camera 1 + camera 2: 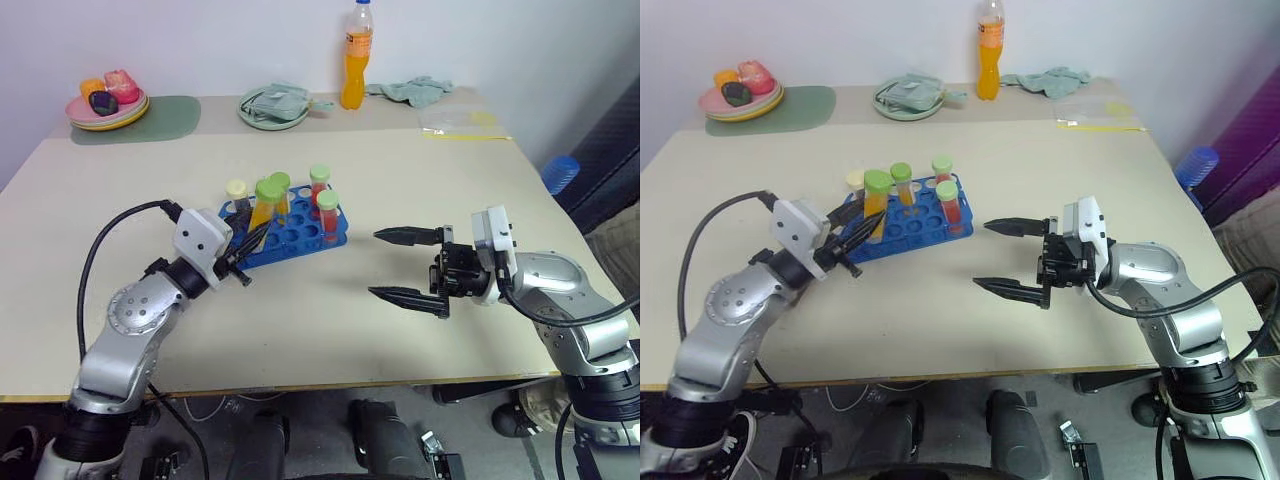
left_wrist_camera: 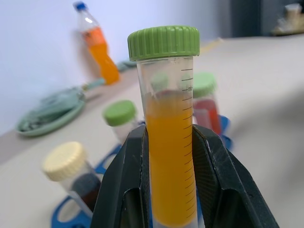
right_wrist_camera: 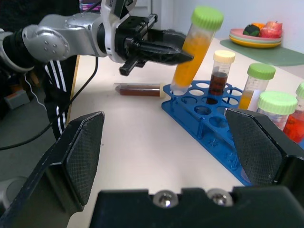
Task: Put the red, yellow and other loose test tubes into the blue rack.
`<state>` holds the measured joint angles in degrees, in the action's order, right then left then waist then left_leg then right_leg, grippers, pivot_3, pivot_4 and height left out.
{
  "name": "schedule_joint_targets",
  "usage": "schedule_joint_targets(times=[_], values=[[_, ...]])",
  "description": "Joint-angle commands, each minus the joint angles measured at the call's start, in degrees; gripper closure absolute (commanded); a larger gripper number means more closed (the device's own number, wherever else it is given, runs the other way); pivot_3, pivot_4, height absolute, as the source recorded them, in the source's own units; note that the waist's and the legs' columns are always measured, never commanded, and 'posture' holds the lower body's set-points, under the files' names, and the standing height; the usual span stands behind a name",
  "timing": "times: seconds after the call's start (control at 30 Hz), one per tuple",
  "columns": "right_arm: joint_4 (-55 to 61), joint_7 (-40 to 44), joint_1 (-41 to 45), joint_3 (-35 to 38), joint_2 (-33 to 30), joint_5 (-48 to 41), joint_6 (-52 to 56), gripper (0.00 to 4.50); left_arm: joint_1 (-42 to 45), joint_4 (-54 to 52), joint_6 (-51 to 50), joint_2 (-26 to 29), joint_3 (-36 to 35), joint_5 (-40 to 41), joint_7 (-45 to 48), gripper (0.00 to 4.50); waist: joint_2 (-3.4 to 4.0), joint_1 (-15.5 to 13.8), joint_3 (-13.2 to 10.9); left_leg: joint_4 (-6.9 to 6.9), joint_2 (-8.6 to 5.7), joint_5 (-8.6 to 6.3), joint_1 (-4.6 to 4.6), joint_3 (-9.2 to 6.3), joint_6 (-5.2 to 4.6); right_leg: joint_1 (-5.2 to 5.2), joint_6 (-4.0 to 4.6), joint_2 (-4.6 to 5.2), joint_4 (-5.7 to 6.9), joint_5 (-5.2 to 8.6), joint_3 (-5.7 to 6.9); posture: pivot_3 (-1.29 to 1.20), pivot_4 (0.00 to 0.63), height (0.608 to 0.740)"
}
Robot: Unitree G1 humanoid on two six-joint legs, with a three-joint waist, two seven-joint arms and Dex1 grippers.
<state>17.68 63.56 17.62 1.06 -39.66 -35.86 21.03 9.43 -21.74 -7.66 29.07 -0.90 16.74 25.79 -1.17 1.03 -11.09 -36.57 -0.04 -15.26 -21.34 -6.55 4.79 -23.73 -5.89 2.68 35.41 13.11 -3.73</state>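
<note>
My left gripper [image 1: 256, 233] is shut on a yellow test tube [image 2: 168, 156] with a green cap. It holds the tube tilted over the left end of the blue rack [image 1: 296, 238], with the tube's lower tip at an end hole. A brown tube with a cream cap [image 3: 220, 76], a yellow tube [image 3: 255, 83] and two red tubes with green caps [image 1: 327, 212] stand in the rack. Another brown tube [image 3: 140, 89] lies flat on the table beside the rack's left end. My right gripper [image 1: 376, 264] hangs open to the right of the rack, its fingers pointing at it, holding nothing.
At the table's back stand an orange drink bottle [image 1: 356, 55], a green plate with a cloth [image 1: 273, 106], a plate of toy food [image 1: 107, 100] on a green mat, a teal cloth [image 1: 420, 91] and a plastic bag [image 1: 458, 120].
</note>
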Motion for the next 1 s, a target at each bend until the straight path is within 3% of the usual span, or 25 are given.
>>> schedule_joint_targets(times=[0.03,0.17,0.47,1.0], values=[[0.3,0.4,-1.0,2.6,-1.4,0.0,-0.7,0.00,1.8,3.6,7.1,-3.7,-0.3,-2.8,-1.5,3.80,0.00,-0.3,0.0,-0.01,0.00,0.00,0.00,0.00,0.00,0.02,-0.01,0.00,-0.01,-0.01,0.00,0.00,0.150,0.740],[0.4,-0.8,-1.0,2.9,-0.9,0.5,-1.0,0.00,7.0,13.1,13.2,-9.3,2.0,-7.4,-3.3,3.80,0.01,-0.4,0.0,-0.22,-0.01,-0.03,-0.02,-0.02,-0.04,0.09,-0.09,-0.02,0.00,-0.06,0.01,0.00,0.150,0.740],[1.0,-1.8,-1.0,3.2,-0.7,1.1,-1.2,0.00,12.1,24.8,20.8,-14.8,4.4,-12.7,-4.3,3.80,0.01,-0.3,0.0,-0.47,-0.04,-0.13,0.02,-0.03,-0.22,0.27,-0.27,-0.01,-0.03,-0.16,0.01,0.00,0.150,0.740],[0.4,-2.5,-0.9,4.5,-1.1,1.7,-1.9,0.00,8.5,27.4,21.4,-17.5,5.8,-12.4,-1.7,3.80,0.03,-0.3,0.0,-0.49,-0.05,-0.14,0.03,-0.03,-0.24,0.31,-0.26,0.00,-0.05,-0.14,0.01,0.00,0.150,0.740]])
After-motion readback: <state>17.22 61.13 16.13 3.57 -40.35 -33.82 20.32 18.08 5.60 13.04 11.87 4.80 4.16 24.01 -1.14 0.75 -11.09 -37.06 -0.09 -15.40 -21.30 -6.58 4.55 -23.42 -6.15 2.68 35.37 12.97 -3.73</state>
